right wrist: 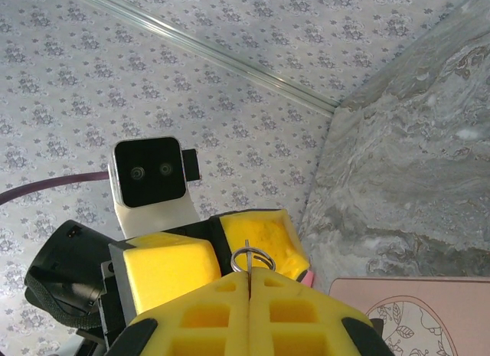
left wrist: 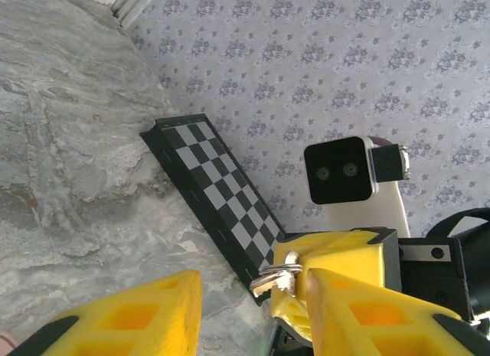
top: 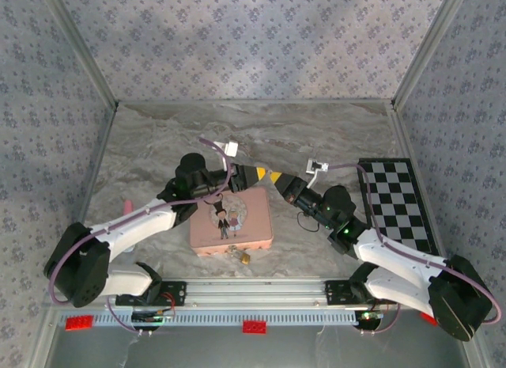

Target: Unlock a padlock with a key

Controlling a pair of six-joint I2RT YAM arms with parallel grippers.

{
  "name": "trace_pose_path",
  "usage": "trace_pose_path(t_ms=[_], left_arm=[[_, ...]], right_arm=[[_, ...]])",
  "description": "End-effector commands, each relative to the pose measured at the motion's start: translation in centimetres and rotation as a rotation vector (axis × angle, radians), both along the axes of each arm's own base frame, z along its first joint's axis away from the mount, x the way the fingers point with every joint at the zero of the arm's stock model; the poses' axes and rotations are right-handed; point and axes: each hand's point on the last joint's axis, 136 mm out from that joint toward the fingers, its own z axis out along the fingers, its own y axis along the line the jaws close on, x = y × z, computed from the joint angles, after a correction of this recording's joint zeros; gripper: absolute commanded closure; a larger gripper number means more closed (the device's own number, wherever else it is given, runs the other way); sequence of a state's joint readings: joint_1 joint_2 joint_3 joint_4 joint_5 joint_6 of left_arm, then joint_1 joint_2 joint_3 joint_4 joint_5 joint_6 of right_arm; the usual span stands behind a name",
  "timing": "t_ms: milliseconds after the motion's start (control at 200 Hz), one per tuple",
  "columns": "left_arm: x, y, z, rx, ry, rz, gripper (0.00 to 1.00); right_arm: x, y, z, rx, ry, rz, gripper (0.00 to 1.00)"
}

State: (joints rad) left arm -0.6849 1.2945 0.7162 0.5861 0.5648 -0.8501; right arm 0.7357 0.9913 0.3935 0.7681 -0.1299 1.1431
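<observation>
Padlock [top: 245,258] rests on grey marbled table [top: 158,138], floral-papered walls [top: 237,43] around.

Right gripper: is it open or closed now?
Closed. The right gripper has its yellow fingers pressed together on the thin key, ring sticking out.

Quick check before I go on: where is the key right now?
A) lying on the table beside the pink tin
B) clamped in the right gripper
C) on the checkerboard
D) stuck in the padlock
B: in the right wrist view the key, ring uppermost, pokes out between the shut fingers of the right gripper, while the left gripper stands open near it.
</observation>
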Motion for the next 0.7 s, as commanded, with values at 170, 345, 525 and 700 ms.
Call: trace_pose_path(t_ms=[170, 345, 525, 700], left_arm=[[-0.8, -0.8, 1.6, -0.047, -0.057, -0.043, 0.67], [-0.8, -0.8, 1.8, -0.05, -0.058, -0.042, 0.72], [-1.0, -0.6, 2.4, -0.063, -0.064, -0.042, 0.76], [-1.1, -0.7, 2.5, -0.066, -0.066, -0.045, 0.81]], right_arm=[[-0.5, 0.4, 1.3, 0.026, -0.043, 0.027, 1.0], [-0.7, 0.3, 1.1, 0.022, -0.042, 0.026, 1.0], [-0.8, 0.2, 0.9, 0.017, -0.038, 0.023, 1.0], [-0.8, 0.2, 0.9, 0.017, -0.038, 0.022, 1.0]])
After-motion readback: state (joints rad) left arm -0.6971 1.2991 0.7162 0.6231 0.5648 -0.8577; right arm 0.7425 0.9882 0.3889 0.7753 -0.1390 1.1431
